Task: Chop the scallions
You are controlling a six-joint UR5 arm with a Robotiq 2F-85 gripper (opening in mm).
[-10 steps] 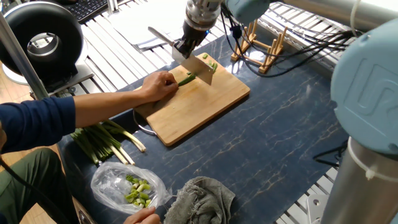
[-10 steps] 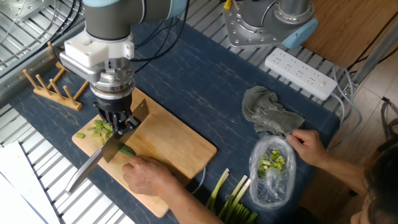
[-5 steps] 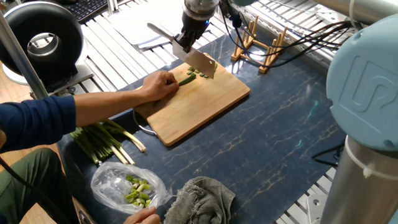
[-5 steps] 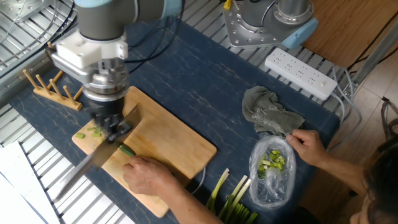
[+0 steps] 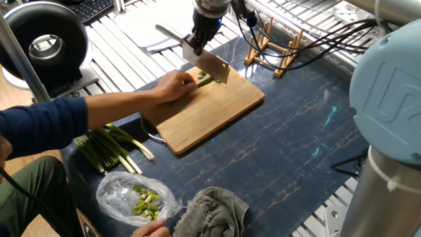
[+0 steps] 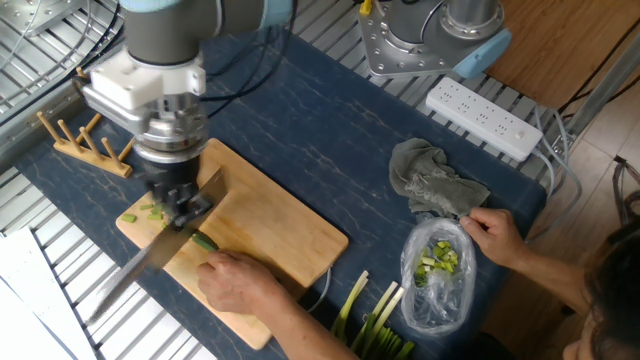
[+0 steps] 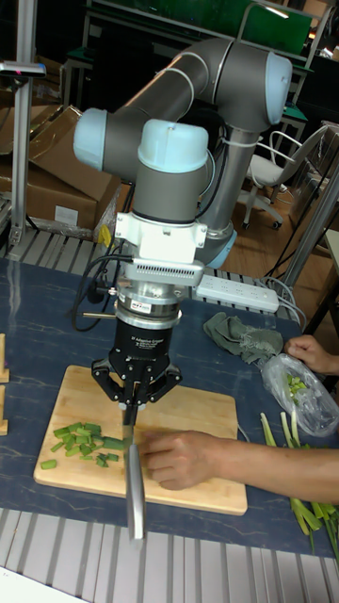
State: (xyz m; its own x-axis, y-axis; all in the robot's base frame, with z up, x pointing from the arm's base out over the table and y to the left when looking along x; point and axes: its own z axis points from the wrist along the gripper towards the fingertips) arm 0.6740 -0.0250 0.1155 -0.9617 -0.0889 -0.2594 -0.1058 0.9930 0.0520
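My gripper [image 5: 193,49] is shut on a knife [image 5: 212,64] and holds it tilted just above the far end of the wooden cutting board [image 5: 217,112]. A slender green scallion stalk [image 5: 206,80] lies under the blade, held by a person's hand [image 5: 175,85]. Short cut scallion bits [image 7: 79,441] sit on the board's end, left of the blade in the tall view. There the gripper [image 7: 133,403] hangs over the board with the knife [image 7: 135,485] pointing at the camera. In the other fixed view the gripper [image 6: 188,205] stands above the stalk [image 6: 206,243].
A thicker bundle of stalks [image 5: 108,148] lies beside the board. The person's other hand holds a clear bag [image 5: 135,197] of pale chunks next to a grey rag [image 5: 214,209]. A wooden rack [image 5: 276,49] stands behind the board and a power strip [image 6: 480,115] lies near the arm's base.
The knife rose off the board and shifted slightly away from the hand. The person's hand then slid the stalk farther under the blade.
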